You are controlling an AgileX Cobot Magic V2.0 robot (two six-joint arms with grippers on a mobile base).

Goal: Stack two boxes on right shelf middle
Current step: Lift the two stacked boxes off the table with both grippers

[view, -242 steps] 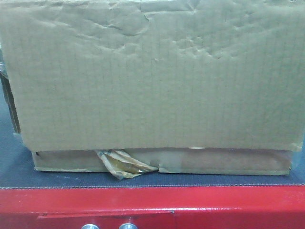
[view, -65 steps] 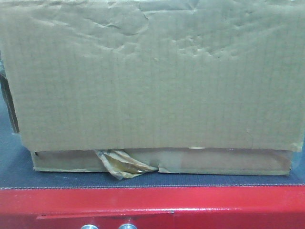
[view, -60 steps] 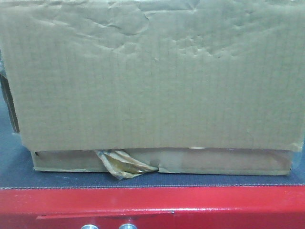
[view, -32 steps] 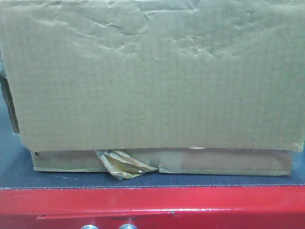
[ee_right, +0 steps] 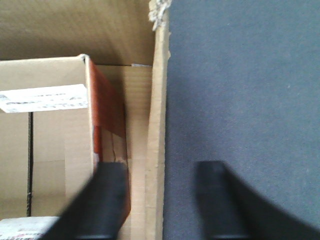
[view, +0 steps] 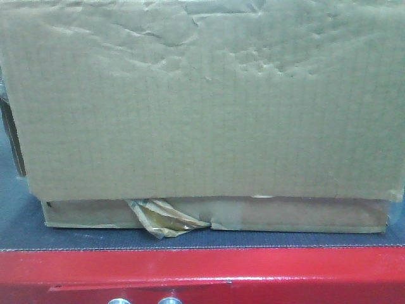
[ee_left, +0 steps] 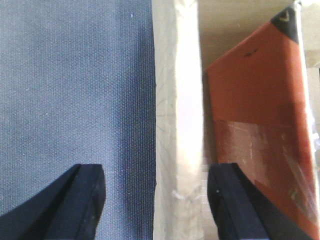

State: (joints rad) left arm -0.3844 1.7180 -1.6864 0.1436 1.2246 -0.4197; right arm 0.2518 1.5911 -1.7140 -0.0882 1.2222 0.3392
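So, left jaws: spread wide, straddling the left wall of the large box (ee_left: 177, 100), clamped on nothing.
Right jaws: likewise wide apart astride the right wall, one finger inside by the red-printed carton (ee_right: 107, 125), holding nothing.
Worktop (view: 202, 269): red front edge along the lower frame, dark mat under everything.
Flat box (view: 304, 215): on the mat, torn tape (view: 164, 221) at lower left; long axis left to right.
Large box: resting on the flat box, dented face toward the camera; long axis left to right.
Progress: stacking looks done; the lift to the shelf, unseen here, remains.
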